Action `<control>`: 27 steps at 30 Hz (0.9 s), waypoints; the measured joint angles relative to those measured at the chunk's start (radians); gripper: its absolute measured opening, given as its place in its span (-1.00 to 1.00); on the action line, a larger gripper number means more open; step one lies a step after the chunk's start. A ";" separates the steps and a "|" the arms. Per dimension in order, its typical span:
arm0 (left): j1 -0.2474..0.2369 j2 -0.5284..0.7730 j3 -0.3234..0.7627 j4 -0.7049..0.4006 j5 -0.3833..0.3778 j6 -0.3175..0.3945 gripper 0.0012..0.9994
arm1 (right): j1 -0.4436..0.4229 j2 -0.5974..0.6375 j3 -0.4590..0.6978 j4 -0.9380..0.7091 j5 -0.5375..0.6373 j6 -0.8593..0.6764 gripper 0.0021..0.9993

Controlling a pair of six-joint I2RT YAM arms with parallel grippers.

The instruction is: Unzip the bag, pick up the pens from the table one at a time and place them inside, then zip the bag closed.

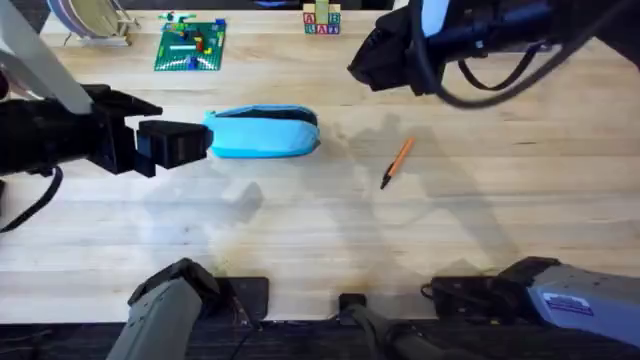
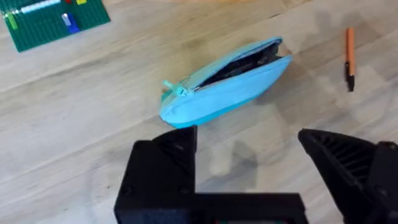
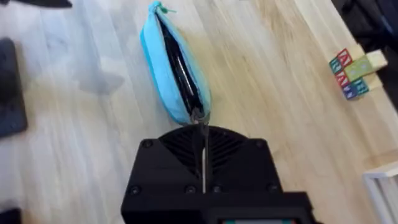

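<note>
Left arm: enters from the left edge of the overhead view, reaching toward the middle, wrist roughly level. Left tool points right; in the left wrist view its fingers stand wide apart, nothing between them.

Right arm: raised close under the overhead camera, dark, crossing from the upper right. Right tool has its fingers pressed together, one thin seam between them.

Both arm bases at the near edge.
</note>
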 joint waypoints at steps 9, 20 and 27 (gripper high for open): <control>0.000 0.000 0.000 0.000 -0.001 -0.069 0.99 | 0.000 0.066 0.000 -0.052 -0.093 -0.357 -0.94; 0.000 0.000 0.000 0.000 -0.001 -0.072 0.99 | 0.000 0.169 0.000 0.016 -0.211 -0.527 -0.95; 0.000 0.000 0.000 0.000 -0.001 -0.072 0.99 | 0.002 0.246 0.000 0.079 -0.236 -0.544 -0.94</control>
